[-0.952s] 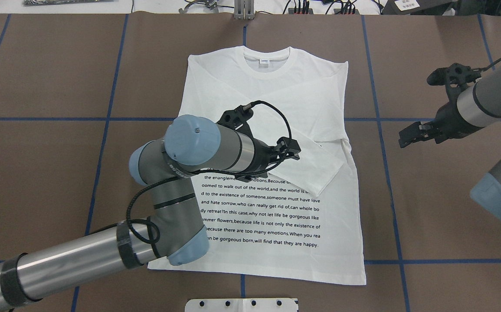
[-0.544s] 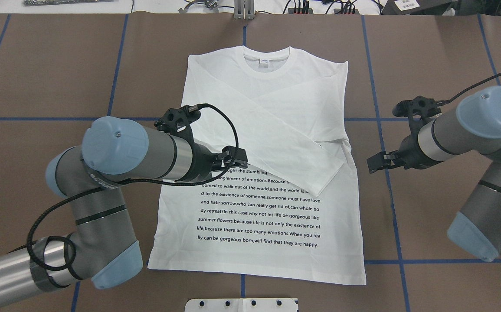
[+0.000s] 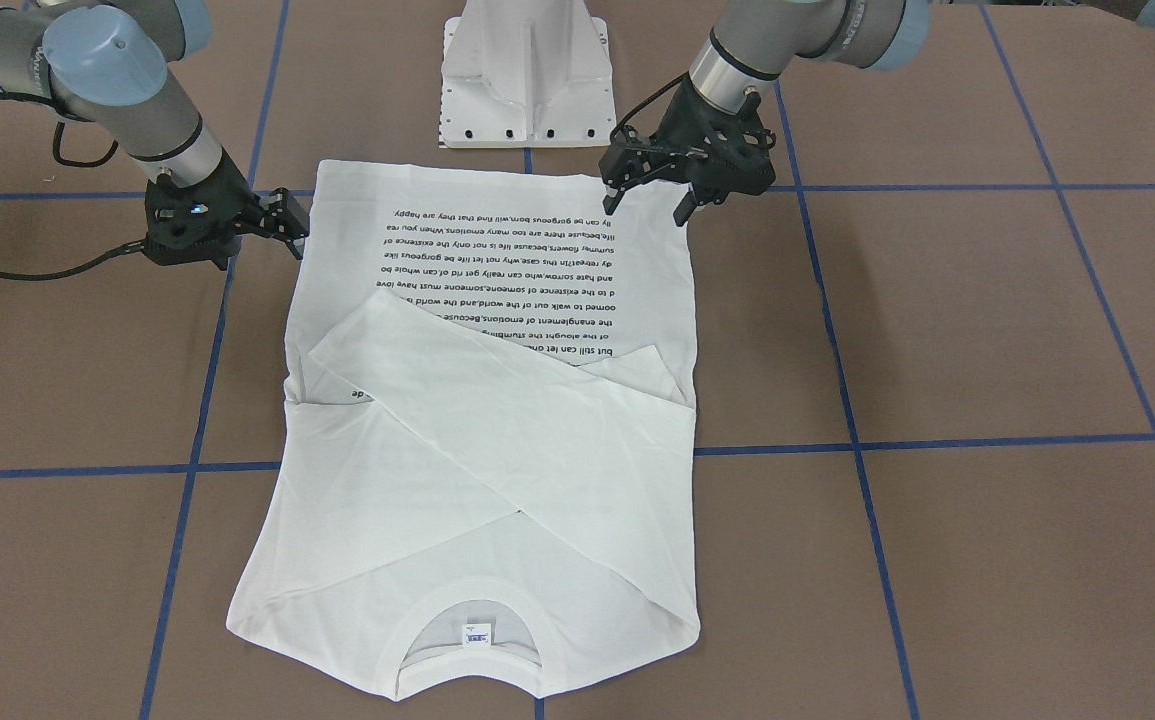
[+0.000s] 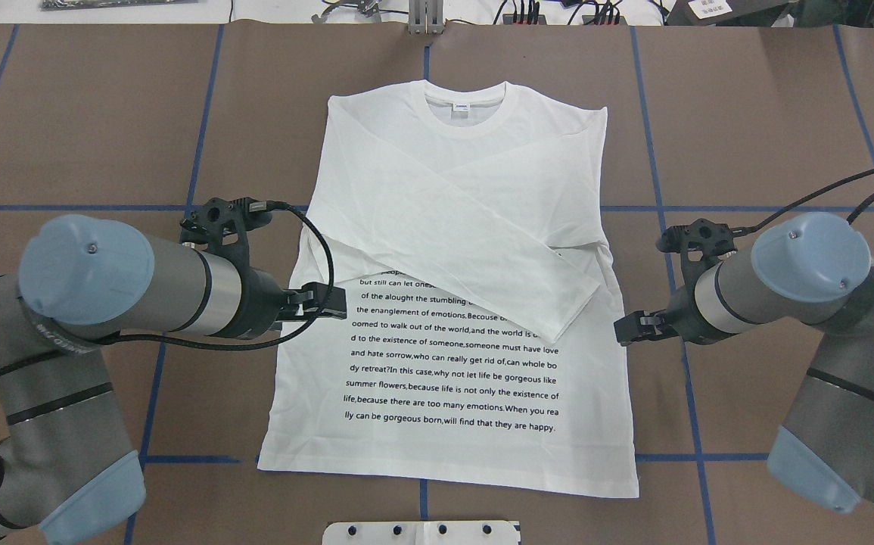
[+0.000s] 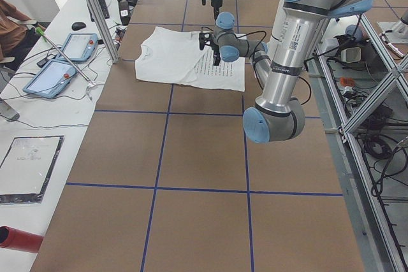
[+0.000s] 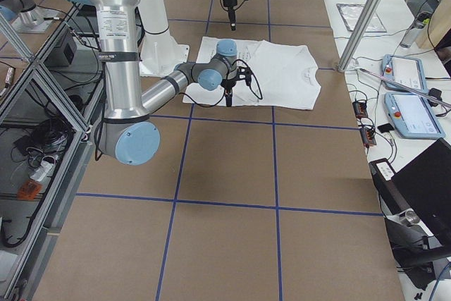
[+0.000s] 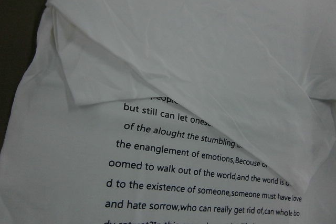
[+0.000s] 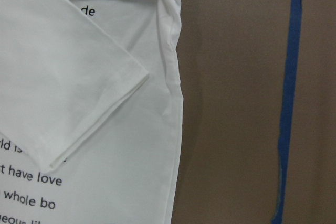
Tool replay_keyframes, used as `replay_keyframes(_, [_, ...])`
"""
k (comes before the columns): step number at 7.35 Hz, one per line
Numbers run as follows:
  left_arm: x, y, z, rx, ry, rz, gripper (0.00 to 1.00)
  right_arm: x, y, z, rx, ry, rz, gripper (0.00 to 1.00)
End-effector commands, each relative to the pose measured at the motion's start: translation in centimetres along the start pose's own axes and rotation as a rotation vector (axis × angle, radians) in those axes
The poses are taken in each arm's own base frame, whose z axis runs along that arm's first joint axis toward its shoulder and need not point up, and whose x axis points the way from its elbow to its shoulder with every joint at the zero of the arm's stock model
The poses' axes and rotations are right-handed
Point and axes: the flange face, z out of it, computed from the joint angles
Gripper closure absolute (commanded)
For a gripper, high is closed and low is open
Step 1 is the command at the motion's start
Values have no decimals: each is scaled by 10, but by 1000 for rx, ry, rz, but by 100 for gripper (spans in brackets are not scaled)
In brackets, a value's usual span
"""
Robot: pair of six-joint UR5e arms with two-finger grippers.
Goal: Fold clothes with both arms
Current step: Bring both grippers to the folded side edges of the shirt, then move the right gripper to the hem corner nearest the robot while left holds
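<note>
Hovering at T-shirt (image 4: 452, 189) sides, left hand (image 4: 333, 301) and right hand (image 4: 623, 331), fingers apart, empty.

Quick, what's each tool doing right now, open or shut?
Left tool: open, holding nothing.
Right tool: open, holding nothing.

The crossed sleeve (image 4: 482, 257) hides the text block's (image 4: 452, 363) top lines; both wrist views crop the T-shirt (image 7: 63, 182).

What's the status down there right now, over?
Left end effector open, empty, over the edge of the white T-shirt. Right end effector empty, beside the other edge, jaws open. Shirt flat, sleeves crossed, body unfolded. Nothing seen in the way.
</note>
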Motion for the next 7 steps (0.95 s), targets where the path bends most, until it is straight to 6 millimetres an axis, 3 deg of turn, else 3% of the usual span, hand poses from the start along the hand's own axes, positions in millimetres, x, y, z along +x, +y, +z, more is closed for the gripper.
replay_keyframes(1, [-21,5,-6,-4,-23,12,1,-38,46,11,-12,-11,43,0])
replay_keyframes(2, [-18,6,-11,0,-12,16,1,-61,76,14,-25,-20,65,0])
replay_keyframes(4, [-17,6,-14,5,-7,17,1,-78,117,29,-55,9,83,0])
replay_keyframes(6, [-16,5,-14,8,-7,16,1,-55,122,41,-65,59,91,1])
replay_keyframes(7, [-16,6,-13,7,-7,17,1,-55,127,45,-75,65,94,2])
